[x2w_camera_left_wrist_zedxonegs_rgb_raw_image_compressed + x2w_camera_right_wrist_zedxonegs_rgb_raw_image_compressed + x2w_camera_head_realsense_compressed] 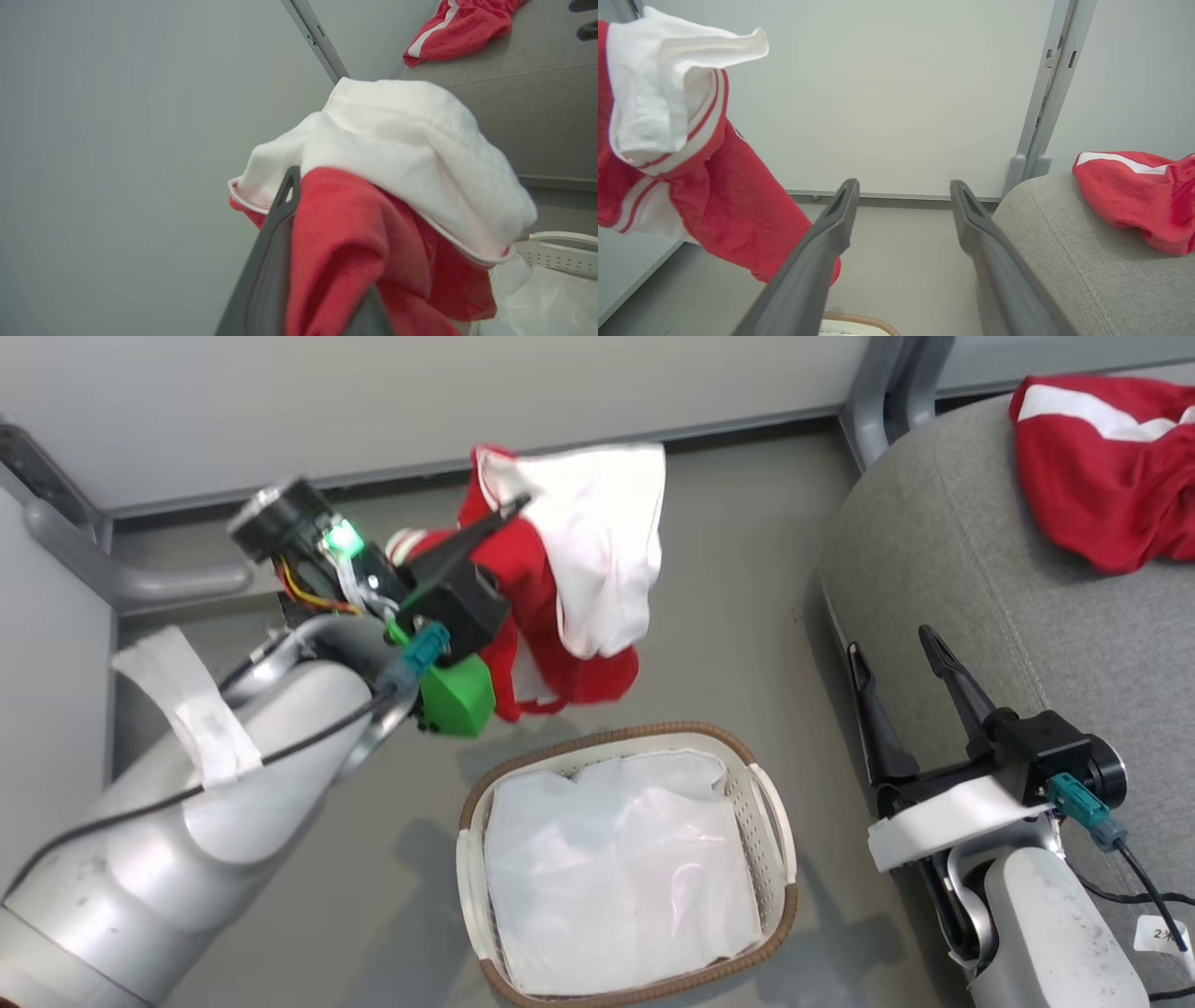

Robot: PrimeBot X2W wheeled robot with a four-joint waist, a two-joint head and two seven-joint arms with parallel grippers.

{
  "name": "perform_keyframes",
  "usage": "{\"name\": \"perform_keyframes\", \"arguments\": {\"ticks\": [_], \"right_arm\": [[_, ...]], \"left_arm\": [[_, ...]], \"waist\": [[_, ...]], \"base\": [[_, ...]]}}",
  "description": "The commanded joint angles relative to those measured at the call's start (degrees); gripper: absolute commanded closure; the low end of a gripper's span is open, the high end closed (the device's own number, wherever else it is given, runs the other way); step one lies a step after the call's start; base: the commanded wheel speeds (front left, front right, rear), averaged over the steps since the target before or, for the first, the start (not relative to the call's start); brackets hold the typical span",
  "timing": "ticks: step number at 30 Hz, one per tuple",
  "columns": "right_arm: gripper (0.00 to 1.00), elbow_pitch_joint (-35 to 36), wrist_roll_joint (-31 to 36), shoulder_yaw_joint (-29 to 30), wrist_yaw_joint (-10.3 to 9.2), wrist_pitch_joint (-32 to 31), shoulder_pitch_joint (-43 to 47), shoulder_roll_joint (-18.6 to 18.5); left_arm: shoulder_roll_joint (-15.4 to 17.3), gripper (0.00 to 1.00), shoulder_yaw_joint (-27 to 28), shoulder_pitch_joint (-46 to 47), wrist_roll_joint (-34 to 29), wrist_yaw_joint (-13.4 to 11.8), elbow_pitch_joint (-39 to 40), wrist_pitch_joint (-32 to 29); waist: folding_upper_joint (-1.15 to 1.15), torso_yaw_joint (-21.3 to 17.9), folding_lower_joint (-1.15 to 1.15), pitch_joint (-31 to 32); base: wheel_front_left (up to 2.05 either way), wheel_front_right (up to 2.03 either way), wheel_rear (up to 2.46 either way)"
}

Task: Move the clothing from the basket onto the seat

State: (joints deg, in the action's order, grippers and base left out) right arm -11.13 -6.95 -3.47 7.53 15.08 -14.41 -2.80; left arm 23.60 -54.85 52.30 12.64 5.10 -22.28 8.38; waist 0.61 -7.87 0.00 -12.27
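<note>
1. Jaws of the left gripper are pinched on the clothing, with the basket below them. Right gripper jaws are spread beside the seat.
2. The clothing is draped over the left jaws. It is judged soft and light, so a thick bunch is best gripped.
3. Nothing is held between the right jaws. Another red piece is seen right of them, on the seat.
</note>
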Motion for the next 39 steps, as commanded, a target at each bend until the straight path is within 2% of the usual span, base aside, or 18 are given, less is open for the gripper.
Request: {"name": "perform_keyframes", "arguments": {"ticks": [1, 10, 19, 26, 29, 33, 39], "right_arm": [[0.00, -0.01, 0.35, -0.43, -0.08, 0.14, 1.25, -0.17], [0.00, 0.63, 0.14, -4.60, -0.08, 0.14, 0.57, -0.16], [0.00, -1.18, 0.16, -13.70, -0.08, 0.14, -0.65, -0.18], [0.00, -3.49, -0.26, -18.14, -0.08, 0.14, -4.74, -0.20], [0.00, -4.27, -0.46, -17.86, -0.08, 0.14, -6.70, -0.20], [0.00, -3.90, 0.30, -14.21, -0.08, 0.14, -8.54, -0.20], [0.00, -1.52, 1.92, -9.66, -0.08, 0.14, -9.67, -0.18]], "left_arm": [[0.52, 1.00, 0.43, 1.27, -0.34, 0.04, 1.48, -0.83], [1.30, 1.00, 2.39, 6.89, 1.42, 0.41, 8.15, -5.46], [-1.37, 1.00, 1.85, 10.81, 2.00, 0.65, 11.39, -8.69], [-3.89, 1.00, 0.69, 12.65, 3.11, 0.87, 13.94, -10.89], [-4.83, 1.00, 0.01, 13.18, 3.39, 1.06, 14.63, -11.82], [-5.67, 1.00, -0.55, 13.68, 3.70, 1.20, 15.29, -12.36], [-5.32, 1.00, -1.60, 12.05, 3.92, 1.21, 16.53, -11.93]], "waist": [[-0.61, 0.52, 0.00, 2.66], [-0.61, 0.56, 0.00, 3.70], [-0.61, 2.43, 0.00, 5.05], [-0.61, 4.80, 0.00, 5.72], [-0.61, 5.77, 0.00, 5.95], [-0.61, 6.87, 0.00, 6.05], [-0.61, 7.80, 0.00, 6.25]], "base": [[0.00, 0.00, 0.00], [0.00, 0.00, 0.00], [0.00, 0.00, 0.00], [0.00, 0.00, 0.00], [0.00, 0.00, 0.00], [0.00, 0.00, 0.00], [0.00, 0.00, 0.00]]}}
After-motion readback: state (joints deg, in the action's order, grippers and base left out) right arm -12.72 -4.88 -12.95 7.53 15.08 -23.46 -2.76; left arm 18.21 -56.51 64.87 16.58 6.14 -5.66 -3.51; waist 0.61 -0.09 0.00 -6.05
